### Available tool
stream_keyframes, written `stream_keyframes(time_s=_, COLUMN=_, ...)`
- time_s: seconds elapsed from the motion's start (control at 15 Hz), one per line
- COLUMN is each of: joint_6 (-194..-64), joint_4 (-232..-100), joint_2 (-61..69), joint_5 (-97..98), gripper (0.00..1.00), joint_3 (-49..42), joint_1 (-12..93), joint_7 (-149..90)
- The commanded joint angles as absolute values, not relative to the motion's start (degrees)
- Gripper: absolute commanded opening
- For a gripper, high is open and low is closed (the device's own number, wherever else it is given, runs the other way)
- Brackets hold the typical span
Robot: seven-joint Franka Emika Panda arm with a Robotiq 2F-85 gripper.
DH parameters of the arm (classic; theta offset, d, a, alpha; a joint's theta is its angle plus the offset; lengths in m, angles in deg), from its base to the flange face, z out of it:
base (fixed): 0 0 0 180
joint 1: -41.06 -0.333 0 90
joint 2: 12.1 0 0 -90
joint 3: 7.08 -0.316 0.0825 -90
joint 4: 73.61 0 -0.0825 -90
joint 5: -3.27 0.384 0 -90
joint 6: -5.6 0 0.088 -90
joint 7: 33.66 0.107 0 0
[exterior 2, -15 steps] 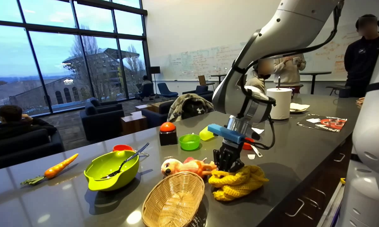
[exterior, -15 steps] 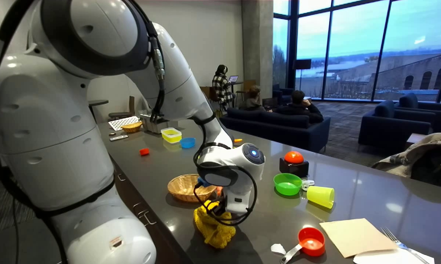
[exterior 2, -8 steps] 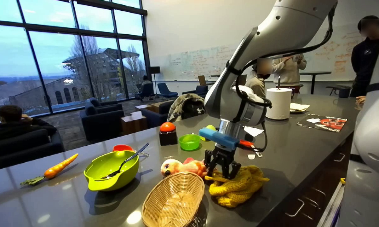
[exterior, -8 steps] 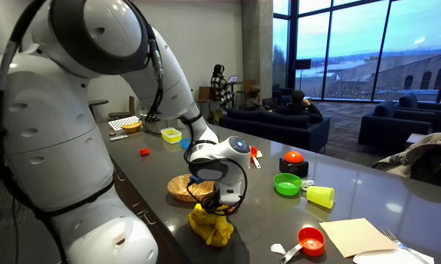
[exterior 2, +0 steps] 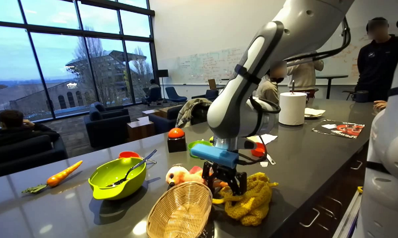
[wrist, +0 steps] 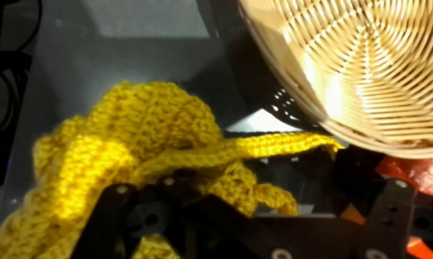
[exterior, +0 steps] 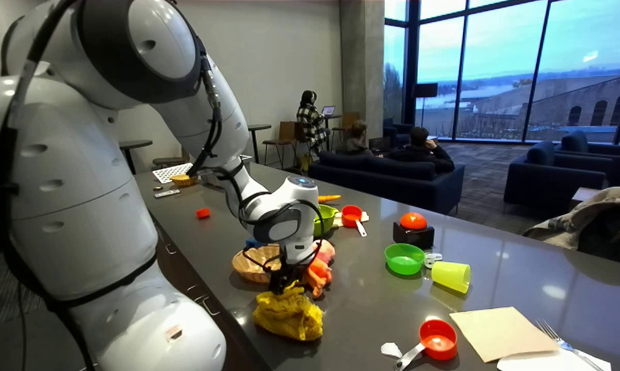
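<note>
A yellow knitted bundle [exterior 2: 253,205] lies crumpled on the dark counter, also seen in the wrist view [wrist: 155,115]. My gripper [exterior 2: 225,191] points down at its edge with the jaws wide apart. One finger presses near the bundle; the opposite finger stands beside a pink-orange plush toy [exterior 2: 180,175]. A thin yellow strand [wrist: 274,144] of the knit crosses the gap between the fingers, its end meeting the far fingertip; whether it is caught there I cannot tell. An oval wicker basket [exterior 2: 185,208] sits close by, partly behind the arm in an exterior view [exterior: 253,265].
A lime bowl [exterior 2: 112,195] holding a utensil and a carrot [exterior 2: 61,175] lie past the basket. A black box with an orange button [exterior: 413,234], green bowl [exterior: 403,260], yellow cup [exterior: 451,277] and red measuring cup [exterior: 437,340] are spread along the counter. A paper roll [exterior 2: 292,109] stands farther off.
My gripper has opened from nearly shut and moved toward the basket and plush toy. The yellow knit has turned and spread slightly; the basket and toy have shifted a little.
</note>
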State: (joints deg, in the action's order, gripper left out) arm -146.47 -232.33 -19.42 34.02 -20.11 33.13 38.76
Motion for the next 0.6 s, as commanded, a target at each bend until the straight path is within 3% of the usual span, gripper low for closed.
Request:
stream_keyframes(time_s=0.0, joint_6=-144.60, joint_4=-233.60, joint_2=-25.72, joint_5=24.39, gripper=1.00, joint_3=-20.85, joint_1=33.54, joint_7=47.87)
stream_keyframes(time_s=0.53, joint_6=-127.65, joint_4=-233.26, joint_2=-37.33, joint_5=20.04, gripper=1.00, joint_3=-21.02, joint_1=32.74, joint_7=54.88)
